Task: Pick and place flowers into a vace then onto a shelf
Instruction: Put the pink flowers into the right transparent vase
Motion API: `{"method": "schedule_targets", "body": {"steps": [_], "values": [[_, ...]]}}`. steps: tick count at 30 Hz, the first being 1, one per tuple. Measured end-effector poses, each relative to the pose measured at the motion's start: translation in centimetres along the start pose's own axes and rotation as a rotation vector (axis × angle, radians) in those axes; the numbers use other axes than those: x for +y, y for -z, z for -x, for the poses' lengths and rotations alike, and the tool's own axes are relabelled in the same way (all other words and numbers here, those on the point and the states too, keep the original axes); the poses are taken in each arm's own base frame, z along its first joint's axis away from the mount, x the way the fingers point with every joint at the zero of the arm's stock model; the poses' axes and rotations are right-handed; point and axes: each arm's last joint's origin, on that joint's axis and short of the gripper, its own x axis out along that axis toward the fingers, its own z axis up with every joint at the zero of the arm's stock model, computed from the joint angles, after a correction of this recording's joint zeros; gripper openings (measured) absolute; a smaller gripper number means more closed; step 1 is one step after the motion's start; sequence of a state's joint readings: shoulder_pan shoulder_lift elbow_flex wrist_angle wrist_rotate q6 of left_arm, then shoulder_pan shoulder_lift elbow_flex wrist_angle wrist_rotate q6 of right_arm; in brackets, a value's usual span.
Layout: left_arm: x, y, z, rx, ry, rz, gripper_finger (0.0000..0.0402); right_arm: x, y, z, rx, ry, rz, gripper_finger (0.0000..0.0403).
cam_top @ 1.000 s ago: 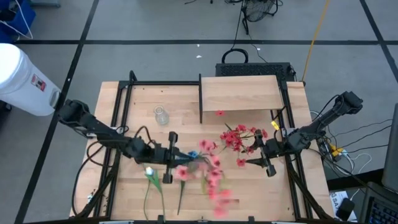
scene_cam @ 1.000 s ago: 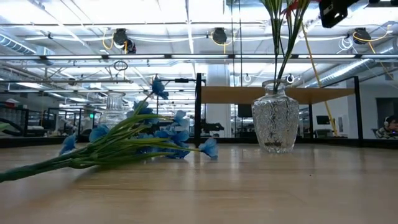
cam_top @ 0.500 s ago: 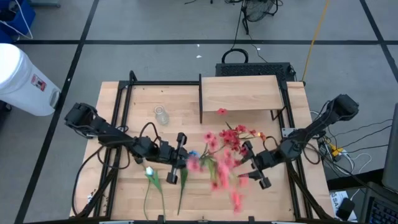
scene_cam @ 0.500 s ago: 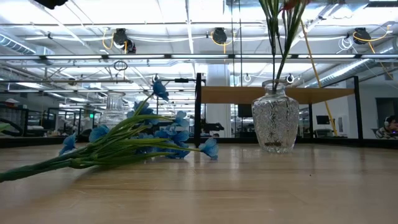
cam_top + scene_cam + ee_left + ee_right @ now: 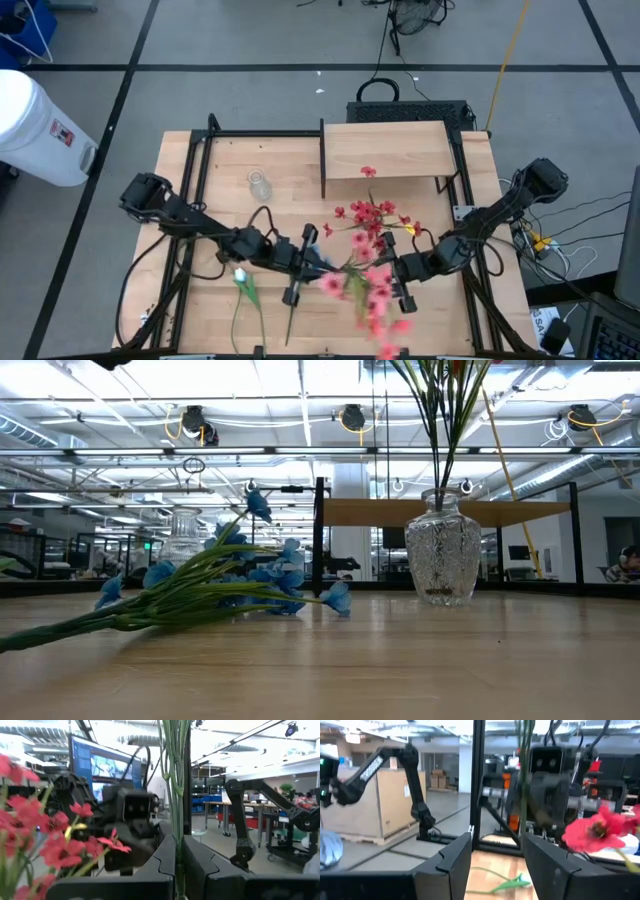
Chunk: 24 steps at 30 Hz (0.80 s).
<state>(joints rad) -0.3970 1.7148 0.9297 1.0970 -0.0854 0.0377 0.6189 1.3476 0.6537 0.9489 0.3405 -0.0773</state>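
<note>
Two arms meet high over the worktop (image 5: 200, 300), short of the shelf (image 5: 385, 150). Red-pink flowers (image 5: 372, 222) stand in the glass vase (image 5: 443, 560). Left pincer (image 5: 298, 265) clenched on green stalks (image 5: 175, 765); right pincer (image 5: 398, 284) half-parted, grasping nothing visible.

Wooden tabletop (image 5: 200, 300), raised shelf (image 5: 385, 150) at back, sm glass jar (image 5: 259, 185), white-bud stem (image 5: 243, 285), blue bunch (image 5: 215, 585).

The right tool (image 5: 496, 865) is showing its two dark fingers (image 5: 445, 865) standing apart, with nothing between them. Past them, the left arm's tool (image 5: 547, 785) is facing this way, pinching thin green stalks (image 5: 524, 750). A red blossom (image 5: 592, 831) is hanging nearby. A green stem (image 5: 512, 883) is lying on the wooden bench (image 5: 487, 875).
</note>
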Motion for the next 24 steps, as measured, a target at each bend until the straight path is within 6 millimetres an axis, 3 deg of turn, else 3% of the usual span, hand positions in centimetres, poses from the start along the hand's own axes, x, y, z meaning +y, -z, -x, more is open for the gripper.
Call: {"method": "schedule_targets", "body": {"steps": [13,24], "values": [[0.7,1.9,-3.3,0.069,0.083,0.065,0.0016,0.0,-0.3,0.0,-0.033,0.002,0.003,0.0169],[0.8,1.9,-4.1,0.110,0.128,0.080,0.0016,-0.1,-0.4,0.0,-0.035,-0.003,-0.021,0.0169]]}}
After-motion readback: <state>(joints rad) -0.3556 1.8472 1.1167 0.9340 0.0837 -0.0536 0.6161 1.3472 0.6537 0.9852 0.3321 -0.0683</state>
